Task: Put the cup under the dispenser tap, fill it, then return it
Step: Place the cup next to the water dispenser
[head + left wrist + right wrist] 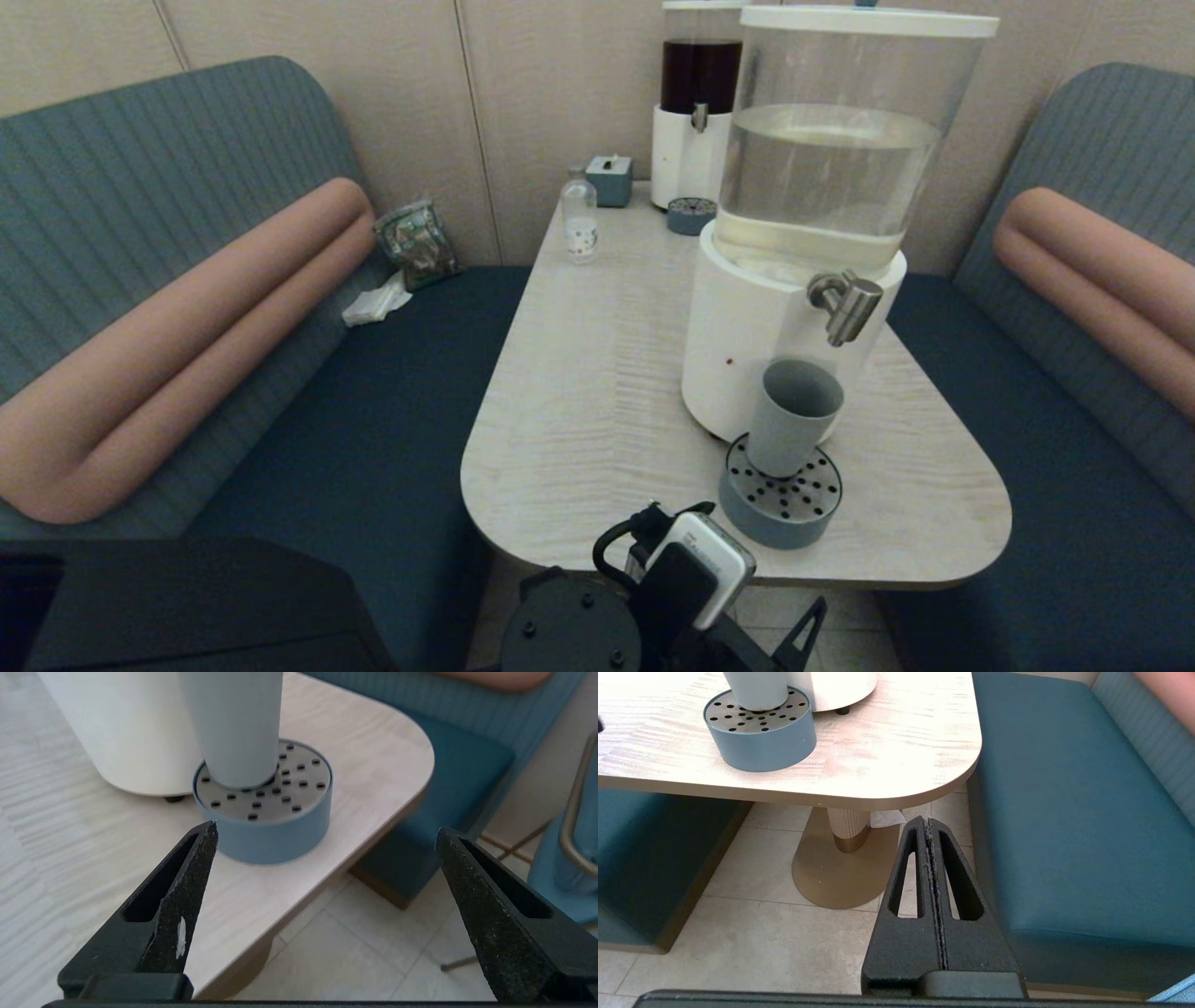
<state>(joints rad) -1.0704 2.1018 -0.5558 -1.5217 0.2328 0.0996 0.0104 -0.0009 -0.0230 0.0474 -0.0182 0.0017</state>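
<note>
A small clear plastic bottle with a white label (579,222) stands at eleven o'clock on the pale wood-grain table (597,373). The left gripper (327,833), its black fingers spread wide and holding nothing, hangs at the table's near edge, at six o'clock from the cup. The matte grey-blue tapered plastic cup (792,417) stands upright on a round blue drip tray with a perforated steel top (782,495), below the brushed-steel dispenser tap (848,306). The right gripper (928,822), fingers pressed together, is parked low beside the table.
</note>
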